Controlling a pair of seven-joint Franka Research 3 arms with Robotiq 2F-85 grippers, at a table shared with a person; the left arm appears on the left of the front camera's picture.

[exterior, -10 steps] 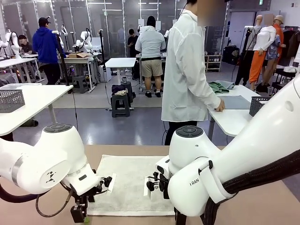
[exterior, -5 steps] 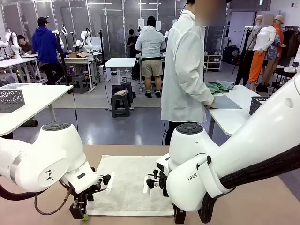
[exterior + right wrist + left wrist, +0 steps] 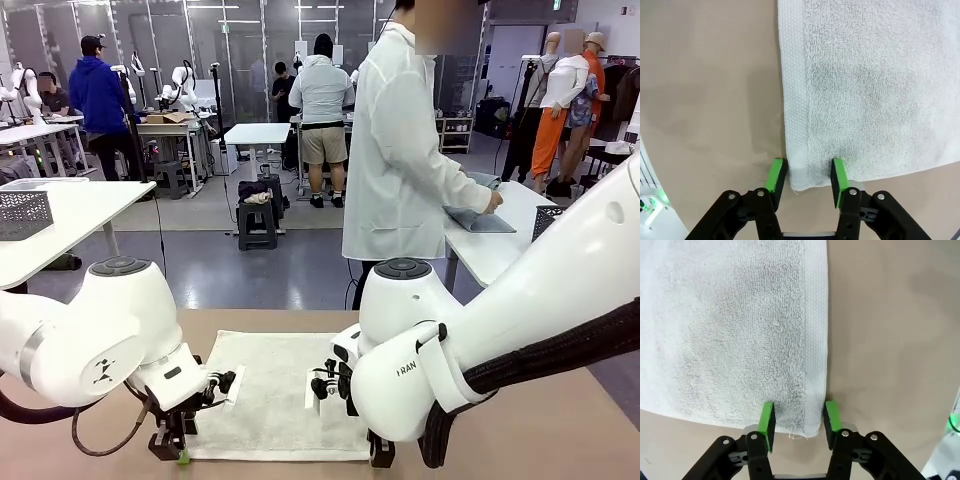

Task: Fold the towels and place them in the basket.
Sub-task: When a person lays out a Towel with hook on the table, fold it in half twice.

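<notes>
Cream-white towel (image 3: 280, 385) lies flat and unfolded on the table (image 3: 890, 340), at the middle of its near edge. Left gripper (image 3: 797, 414) straddles the towel's near left corner and right gripper (image 3: 806, 172) its near right corner. Each stands part open, green pads either side of the hem, nothing clamped (a placing that, in my judgement, suits lifting both corners for a first fold).

Count:
- One towel on this table.
- Two grippers.
- Two mesh baskets on other tables: left basket (image 3: 22, 212) and right basket (image 3: 548, 222).
</notes>
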